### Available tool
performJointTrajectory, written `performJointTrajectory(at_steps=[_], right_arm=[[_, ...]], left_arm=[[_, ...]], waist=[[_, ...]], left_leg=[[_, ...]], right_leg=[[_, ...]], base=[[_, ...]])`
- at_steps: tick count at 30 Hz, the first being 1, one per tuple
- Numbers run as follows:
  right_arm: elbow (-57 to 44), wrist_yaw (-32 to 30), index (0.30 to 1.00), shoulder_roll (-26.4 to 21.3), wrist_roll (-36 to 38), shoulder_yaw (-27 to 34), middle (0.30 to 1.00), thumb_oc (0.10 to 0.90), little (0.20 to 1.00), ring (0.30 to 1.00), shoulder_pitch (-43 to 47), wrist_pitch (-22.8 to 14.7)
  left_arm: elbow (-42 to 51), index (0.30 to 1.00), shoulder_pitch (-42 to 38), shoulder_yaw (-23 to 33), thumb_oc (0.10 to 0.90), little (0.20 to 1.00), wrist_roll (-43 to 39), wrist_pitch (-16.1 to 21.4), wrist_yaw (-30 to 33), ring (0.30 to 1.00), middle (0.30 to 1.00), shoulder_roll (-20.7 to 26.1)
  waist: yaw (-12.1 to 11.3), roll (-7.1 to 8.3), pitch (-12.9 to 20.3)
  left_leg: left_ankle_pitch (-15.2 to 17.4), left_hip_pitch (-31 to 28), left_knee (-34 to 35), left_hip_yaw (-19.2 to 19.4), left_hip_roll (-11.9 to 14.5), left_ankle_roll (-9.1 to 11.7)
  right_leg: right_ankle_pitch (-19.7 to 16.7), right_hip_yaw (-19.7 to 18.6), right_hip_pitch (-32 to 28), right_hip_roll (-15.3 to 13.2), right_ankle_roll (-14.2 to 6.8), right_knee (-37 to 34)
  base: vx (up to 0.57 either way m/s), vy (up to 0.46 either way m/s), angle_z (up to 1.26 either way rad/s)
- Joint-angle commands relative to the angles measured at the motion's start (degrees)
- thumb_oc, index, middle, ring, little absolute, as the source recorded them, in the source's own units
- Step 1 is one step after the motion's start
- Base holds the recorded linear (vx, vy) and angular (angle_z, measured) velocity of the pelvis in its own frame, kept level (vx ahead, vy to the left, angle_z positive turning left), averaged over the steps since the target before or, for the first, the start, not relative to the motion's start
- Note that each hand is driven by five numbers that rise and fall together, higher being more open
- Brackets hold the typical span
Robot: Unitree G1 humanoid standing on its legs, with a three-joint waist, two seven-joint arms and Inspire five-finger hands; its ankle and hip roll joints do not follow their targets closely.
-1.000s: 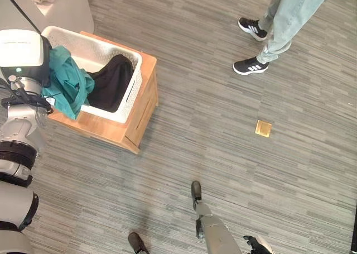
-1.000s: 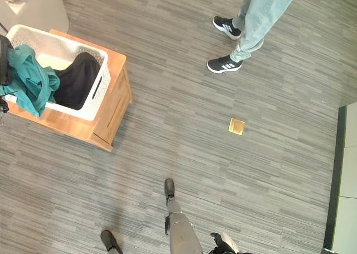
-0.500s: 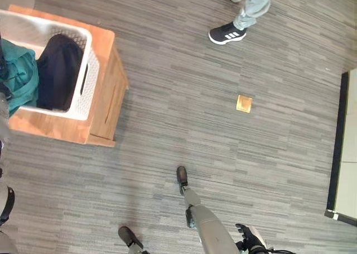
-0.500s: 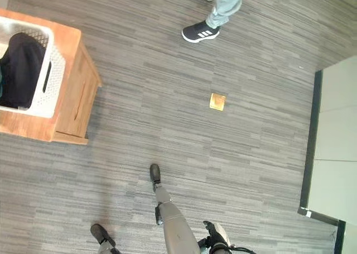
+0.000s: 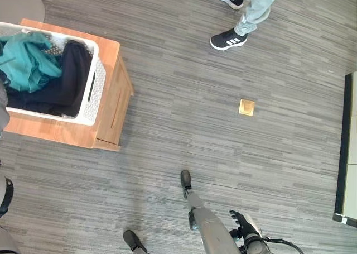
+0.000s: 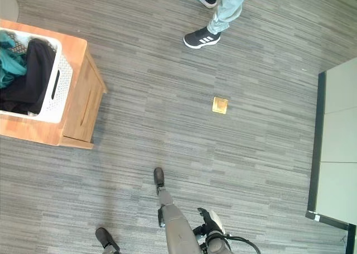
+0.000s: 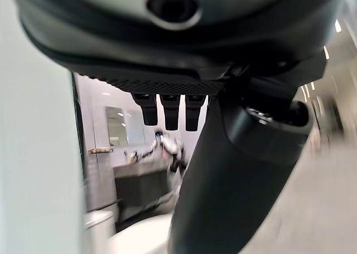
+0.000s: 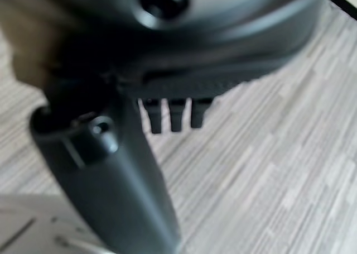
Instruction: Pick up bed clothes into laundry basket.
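Teal cloth (image 5: 25, 67) and black cloth (image 5: 70, 78) lie in white basket (image 5: 92, 100) on wooden stand (image 5: 109, 106). Left hand (image 7: 234, 170) and right hand (image 8: 117, 176): both released, empty.

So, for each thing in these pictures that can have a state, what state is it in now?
Laundry basket: upright on the wooden stand, holding clothes.
Teal garment: inside the basket, lying on the dark one.
Dark garment: inside the basket, one part draped up against its wall.
Wooden stand: upright on the floor.
Left hand: fingers straight, holding nothing.
Right hand: fingers straight, holding nothing.
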State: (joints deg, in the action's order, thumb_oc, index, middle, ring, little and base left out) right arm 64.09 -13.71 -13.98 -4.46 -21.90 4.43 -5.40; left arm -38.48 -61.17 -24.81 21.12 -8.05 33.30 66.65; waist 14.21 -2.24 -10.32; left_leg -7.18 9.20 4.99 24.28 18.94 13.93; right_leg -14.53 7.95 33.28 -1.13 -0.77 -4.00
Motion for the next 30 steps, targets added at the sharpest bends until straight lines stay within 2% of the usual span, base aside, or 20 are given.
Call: performJointTrajectory(at_steps=[1,3,5,6,7,9,10,11,12,13,14,15,16,18,20,24,25,28,30], right_arm=[[-1.3,0.4,0.900,-2.3,-1.4,0.6,0.900,0.800,0.900,0.900,-7.9,1.0],[-5.8,-0.6,0.900,-4.6,-3.9,0.8,0.900,0.800,0.900,0.900,-7.0,1.7],[-12.0,-0.7,0.900,-7.5,-6.6,0.8,0.900,0.800,0.900,0.900,-6.7,1.9],[-12.4,-0.6,0.900,-8.1,-6.7,0.6,0.900,0.800,0.900,0.900,-7.0,2.1],[-18.7,-1.1,0.900,-10.7,-6.8,1.9,0.900,0.800,0.900,0.900,-3.2,2.3],[-26.4,-1.8,0.900,-13.2,-6.4,3.6,0.900,0.800,0.900,0.900,0.1,2.1],[-28.7,-2.1,0.900,-14.4,-6.3,4.3,0.900,0.800,0.900,0.900,2.2,2.4],[-28.9,-2.0,0.900,-14.6,-6.2,4.1,0.900,0.800,0.900,0.900,2.1,2.5],[-32.9,-2.6,0.900,-16.4,-5.2,6.1,0.900,0.800,0.900,0.900,6.0,2.0],[-34.9,-2.6,0.900,-17.6,-4.3,6.8,0.900,0.800,0.900,0.900,7.7,1.6],[-34.9,-2.6,0.900,-17.7,-4.2,6.7,0.900,0.800,0.900,0.900,7.7,1.7],[-37.0,-2.6,0.900,-19.1,-2.9,8.4,0.900,0.800,0.900,0.900,8.8,1.3],[-31.5,-5.4,0.900,-12.1,-8.0,5.0,0.900,0.800,0.900,0.900,7.9,0.6],[-31.8,-5.0,0.900,-11.1,-10.7,4.4,0.900,0.800,0.900,0.900,5.1,0.1],[-37.2,-4.1,0.900,-10.5,-13.6,4.6,0.900,0.800,0.900,0.900,3.5,-0.4],[-50.0,-1.8,0.900,-11.4,-11.4,7.4,0.900,0.800,0.900,0.900,2.6,-1.2],[-53.0,-1.3,0.900,-10.1,-9.4,8.1,0.900,0.800,0.900,0.900,2.8,-1.7],[-57.7,-0.7,0.900,-7.7,-6.8,8.8,0.900,0.800,0.900,0.900,3.0,-2.2],[-58.5,-0.8,0.900,-7.1,-6.2,8.9,0.900,0.800,0.900,0.900,3.4,-2.3]], left_arm=[[16.6,0.900,10.7,16.7,0.800,0.900,-5.0,6.3,12.3,0.900,0.900,-1.4],[28.5,0.900,23.0,27.2,0.800,0.900,-9.7,12.0,13.9,0.900,0.900,-10.4],[37.3,0.900,32.4,33.4,0.800,0.900,-13.5,16.2,13.3,0.900,0.900,-18.2],[38.1,0.900,33.7,34.4,0.800,0.900,-13.4,16.1,13.1,0.900,0.900,-18.8],[44.2,0.900,39.3,34.6,0.800,0.900,-17.8,20.7,10.7,0.900,0.900,-24.8],[49.6,0.900,47.5,35.4,0.800,0.900,-22.3,25.0,7.6,0.900,0.900,-30.8],[51.7,0.900,51.1,35.4,0.800,0.900,-24.4,26.2,5.3,0.900,0.900,-33.2],[52.1,0.900,51.6,35.8,0.800,0.900,-24.5,26.1,5.1,0.900,0.900,-33.5],[51.5,0.900,57.9,36.5,0.800,0.900,-27.2,27.1,2.0,0.900,0.900,-35.7],[50.9,0.900,60.4,36.9,0.800,0.900,-28.8,27.6,0.4,0.900,0.900,-36.7],[50.9,0.900,60.6,37.0,0.800,0.900,-28.9,27.6,0.3,0.900,0.900,-36.7],[50.1,0.900,63.3,37.1,0.800,0.900,-29.9,27.0,-0.8,0.900,0.900,-37.8],[47.1,0.900,66.0,35.3,0.800,0.900,-30.6,24.4,-1.8,0.900,0.900,-41.0],[46.1,0.900,69.3,36.0,0.800,0.900,-29.9,23.2,-2.5,0.900,0.900,-42.5],[45.1,0.900,73.8,36.7,0.800,0.900,-30.2,21.8,-5.0,0.900,0.900,-45.0],[43.5,0.900,77.3,37.0,0.800,0.900,-32.7,20.2,-9.0,0.900,0.900,-46.4],[43.4,0.900,78.9,37.4,0.800,0.900,-32.4,19.7,-10.2,0.900,0.900,-46.6],[42.9,0.900,79.3,38.0,0.800,0.900,-33.4,18.6,-11.0,0.900,0.900,-46.7],[42.9,0.900,79.5,37.6,0.800,0.900,-33.5,18.6,-11.2,0.900,0.900,-46.3]], waist=[[-0.6,-0.05,5.0],[-1.0,-0.19,5.5],[-1.1,-0.37,6.0],[-0.8,-0.81,5.9],[-2.0,-0.35,6.5],[-3.5,-0.08,6.6],[-4.2,0.14,6.7],[-4.0,-0.05,6.5],[-5.8,0.84,6.8],[-6.3,1.37,6.9],[-6.2,1.31,6.8],[-7.0,1.87,6.6],[-8.4,1.69,6.4],[-8.6,1.78,6.3],[-9.3,2.12,6.5],[-11.6,3.74,6.1],[-13.4,4.69,5.2],[-16.1,6.05,3.4],[-16.8,6.52,2.6]], left_leg=[[-9.0,-6.8,0.0,-4.3,5.4,1.1],[-6.9,-9.1,0.0,-3.5,4.9,1.1],[-4.9,-11.1,-0.1,-3.0,4.4,1.1],[-4.8,-11.5,-0.1,-3.0,4.4,1.1],[-3.0,-12.4,-0.5,-3.0,3.9,1.1],[-1.9,-13.5,-1.1,-3.1,3.6,1.1],[-1.0,-13.9,-2.0,-3.1,3.5,1.0],[-0.8,-14.0,-2.2,-3.2,3.6,1.0],[-0.1,-14.3,-4.4,-3.1,3.7,0.8],[0.8,-14.8,-5.0,-2.4,4.0,0.8],[0.9,-15.0,-5.1,-2.5,4.0,0.8],[0.9,-15.6,-5.5,-1.8,4.6,0.7],[2.4,-15.8,-4.9,-1.5,3.4,-0.1],[3.5,-16.5,-4.4,-1.8,2.8,-0.6],[5.5,-17.3,-3.4,-3.1,1.6,-1.6],[8.4,-17.6,-1.5,-6.6,-2.1,-3.8],[9.1,-17.2,-1.0,-8.7,-4.1,-4.9],[9.5,-16.1,-0.5,-12.0,-6.9,-6.3],[9.3,-15.7,-0.2,-13.3,-7.9,-6.7]], right_leg=[[6.2,0.7,-5.9,-5.2,-10.1,0.0],[7.4,1.0,-8.6,-5.5,-9.6,-0.1],[8.2,1.5,-11.3,-5.5,-9.3,-0.2],[8.3,1.5,-11.6,-5.5,-9.4,-0.2],[9.0,2.4,-13.8,-5.7,-8.9,-0.3],[9.7,3.8,-16.3,-6.0,-8.3,-0.3],[10.2,4.7,-17.7,-6.2,-7.9,-0.3],[10.2,4.8,-18.0,-6.2,-7.9,-0.3],[10.6,6.4,-20.4,-6.8,-7.4,-0.4],[10.9,7.8,-21.7,-7.4,-7.4,-0.4],[10.9,7.9,-21.9,-7.4,-7.4,-0.4],[11.1,9.4,-23.2,-8.1,-7.4,-0.4],[10.7,11.7,-24.9,-9.1,-7.4,-0.2],[10.4,12.5,-25.7,-9.6,-7.5,-0.1],[9.9,14.4,-26.7,-11.0,-7.9,0.0],[8.4,17.2,-27.5,-13.8,-9.0,0.4],[7.5,18.7,-27.9,-15.2,-9.6,0.8],[7.3,20.6,-28.4,-17.6,-10.4,3.0],[7.4,20.9,-28.4,-18.4,-10.8,4.0]], base=[[0.06,0.000,0.02],[0.09,-0.003,-0.02],[0.07,-0.012,0.09],[0.05,-0.042,0.27],[0.01,-0.051,0.44],[-0.02,-0.083,0.52],[-0.03,-0.064,0.45],[-0.08,-0.064,0.46],[-0.12,-0.052,0.58],[-0.12,-0.051,0.59],[-0.13,-0.014,0.50],[-0.22,0.020,0.65],[-0.22,0.023,0.83],[-0.20,0.070,0.94],[-0.30,0.141,0.64],[-0.33,0.147,0.69],[-0.40,0.190,0.63],[-0.29,0.116,0.57],[-0.21,0.048,0.60]])
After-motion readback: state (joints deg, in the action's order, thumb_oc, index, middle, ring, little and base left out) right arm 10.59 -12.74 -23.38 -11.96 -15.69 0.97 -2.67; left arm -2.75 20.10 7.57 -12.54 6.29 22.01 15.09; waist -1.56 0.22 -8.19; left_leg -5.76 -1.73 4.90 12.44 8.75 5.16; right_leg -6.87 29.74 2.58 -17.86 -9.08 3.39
